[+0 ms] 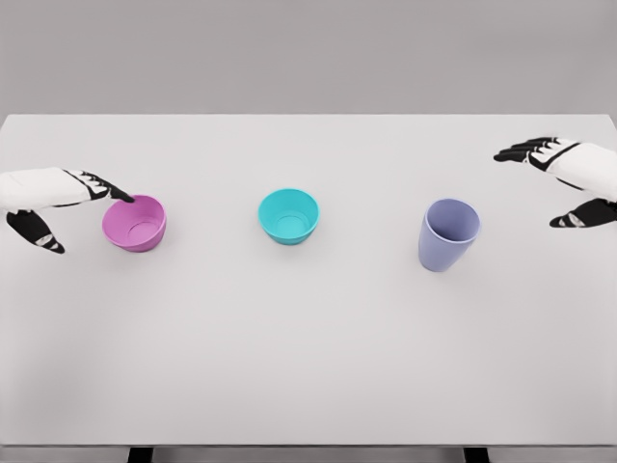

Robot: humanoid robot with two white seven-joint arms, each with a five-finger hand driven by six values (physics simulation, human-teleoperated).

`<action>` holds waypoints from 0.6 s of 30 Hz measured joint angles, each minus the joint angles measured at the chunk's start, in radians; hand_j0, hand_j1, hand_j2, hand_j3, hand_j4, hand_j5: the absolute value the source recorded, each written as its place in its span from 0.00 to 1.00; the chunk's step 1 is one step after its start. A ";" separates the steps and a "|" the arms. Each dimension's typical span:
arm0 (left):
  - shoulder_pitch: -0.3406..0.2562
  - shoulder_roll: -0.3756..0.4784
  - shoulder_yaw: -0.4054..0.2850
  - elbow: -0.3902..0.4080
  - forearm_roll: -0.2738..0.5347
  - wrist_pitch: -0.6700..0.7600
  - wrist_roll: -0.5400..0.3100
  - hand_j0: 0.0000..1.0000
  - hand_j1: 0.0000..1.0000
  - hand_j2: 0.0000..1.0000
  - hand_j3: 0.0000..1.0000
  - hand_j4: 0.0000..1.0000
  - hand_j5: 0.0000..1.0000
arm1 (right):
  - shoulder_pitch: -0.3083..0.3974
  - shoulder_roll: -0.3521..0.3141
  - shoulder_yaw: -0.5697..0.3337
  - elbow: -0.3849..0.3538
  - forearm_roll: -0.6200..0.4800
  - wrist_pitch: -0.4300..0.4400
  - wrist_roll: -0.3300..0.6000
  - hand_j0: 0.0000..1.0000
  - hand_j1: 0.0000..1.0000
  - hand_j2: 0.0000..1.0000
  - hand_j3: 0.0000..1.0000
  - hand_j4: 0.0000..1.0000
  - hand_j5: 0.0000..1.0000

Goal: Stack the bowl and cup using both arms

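Centrally, teal bowl (pixel 288 215) stands apart between pink bowl (pixel 135 223) and cup (pixel 448 234).

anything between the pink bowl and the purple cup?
Yes, in the head view the teal bowl stands upright between the pink bowl and purple cup, touching neither; the rest of that stretch is bare white table.

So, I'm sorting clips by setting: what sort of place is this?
Likely a bare simulated tabletop test scene, not a real room: a plain white table against a featureless grey backdrop, holding only a pink bowl, teal bowl and lavender cup.
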 measured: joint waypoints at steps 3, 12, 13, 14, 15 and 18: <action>-0.009 -0.017 0.002 0.007 -0.010 0.000 0.000 0.99 0.99 0.99 0.99 0.99 0.99 | 0.025 0.036 -0.020 0.038 -0.005 -0.001 0.000 1.00 1.00 1.00 1.00 1.00 1.00; -0.021 -0.064 0.006 0.012 -0.076 0.000 0.000 0.99 0.99 0.99 0.99 0.99 0.99 | 0.126 0.102 -0.148 0.018 -0.008 -0.001 0.000 1.00 1.00 1.00 1.00 1.00 1.00; -0.021 -0.066 0.006 0.013 -0.078 0.000 0.000 0.99 0.99 0.99 0.99 0.99 0.99 | 0.126 0.105 -0.172 0.007 -0.009 0.000 0.000 1.00 1.00 1.00 1.00 1.00 1.00; -0.021 -0.068 0.007 0.014 -0.080 0.000 0.000 0.99 0.99 0.99 0.99 0.99 0.99 | 0.124 0.107 -0.187 -0.003 -0.010 0.000 0.000 1.00 1.00 1.00 1.00 1.00 1.00; -0.023 -0.071 0.007 0.019 -0.082 0.000 0.000 0.99 0.99 0.99 0.99 0.99 0.99 | 0.123 0.109 -0.197 -0.010 -0.011 0.000 0.000 1.00 1.00 1.00 1.00 1.00 1.00; -0.034 -0.088 0.007 0.036 -0.095 0.000 0.000 0.99 0.99 0.99 0.99 0.99 0.99 | 0.123 0.114 -0.207 -0.028 -0.012 0.000 0.000 1.00 1.00 1.00 1.00 1.00 1.00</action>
